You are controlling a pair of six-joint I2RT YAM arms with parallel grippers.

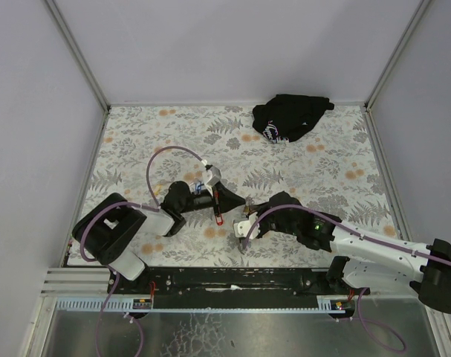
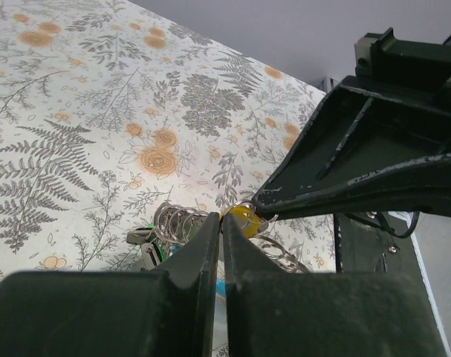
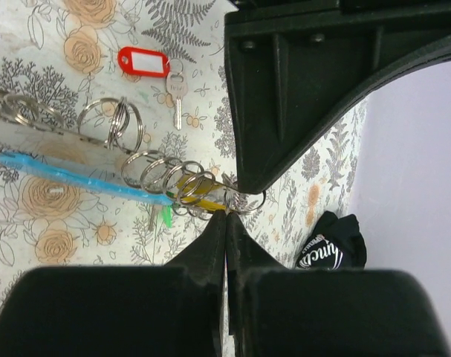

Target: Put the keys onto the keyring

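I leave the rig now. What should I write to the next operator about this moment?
Left claw: shut, tips at the yellow tag.
Right claw: shut, tips at the same spot, against the left claw. What each one pinches is not clear.
Rings: in a chain beside the strap.
Green tag: at the chain; cannot tell if threaded.
Red key: loose, apart from the rings.
To do: thread the red key, check yellow and green. A blue tag is visible.
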